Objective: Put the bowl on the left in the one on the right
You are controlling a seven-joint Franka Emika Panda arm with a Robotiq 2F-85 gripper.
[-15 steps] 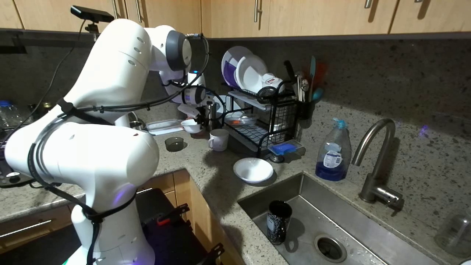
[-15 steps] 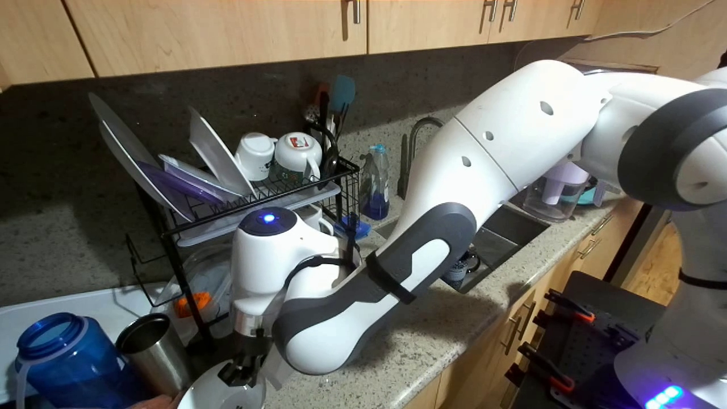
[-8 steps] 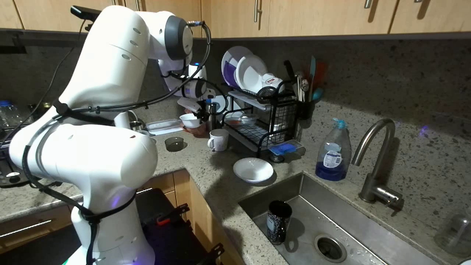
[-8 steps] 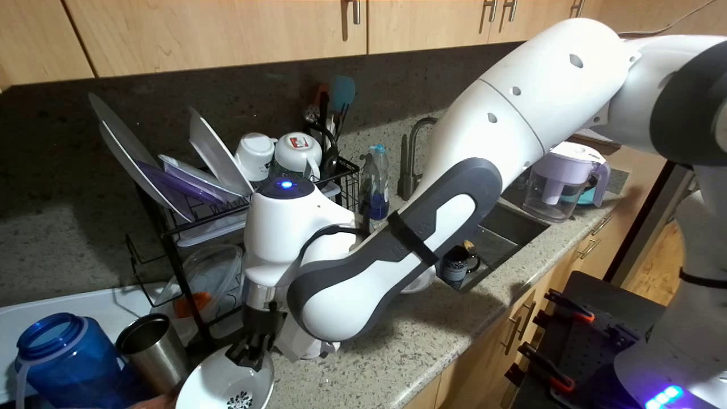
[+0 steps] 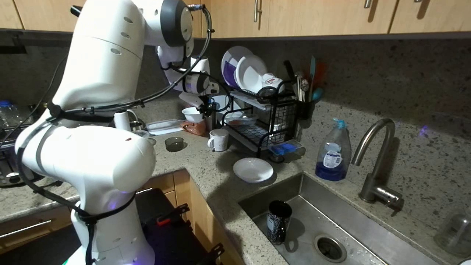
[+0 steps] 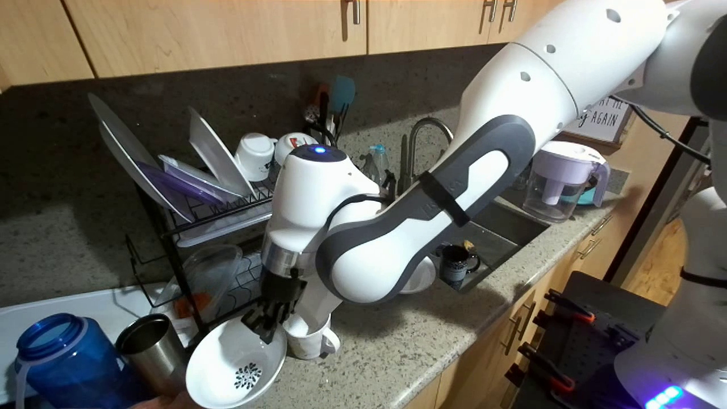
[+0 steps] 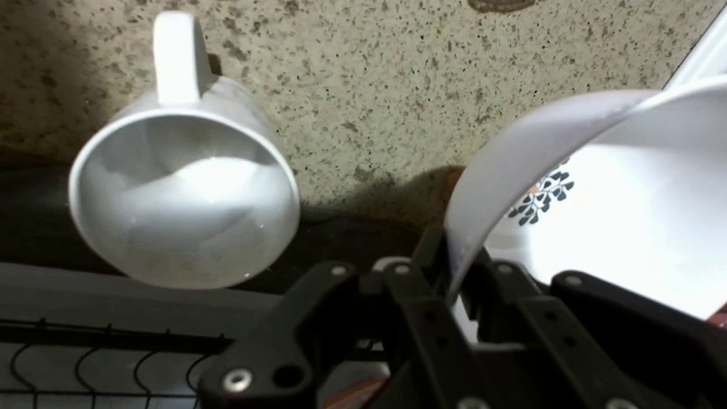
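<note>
The bowl, small, deep and white with a dark leaf print inside, hangs from my gripper, its rim between the fingers. In the wrist view this bowl fills the right side, tilted; in both exterior views the bowl shows beside the gripper, raised above the counter. The one on the right, a wide shallow white bowl, stands on the counter by the sink corner. In an exterior view my arm partly covers this wide bowl.
A white mug stands close to the gripper, beside the black dish rack. Below the held bowl lies a reddish-brown thing. A steel tumbler and blue bottle are nearby. A black mug sits in the sink.
My gripper has risen and shifted slightly toward the mug, carrying the small bowl with it. More of the reddish-brown thing underneath has come into sight. The wide bowl stays put.
</note>
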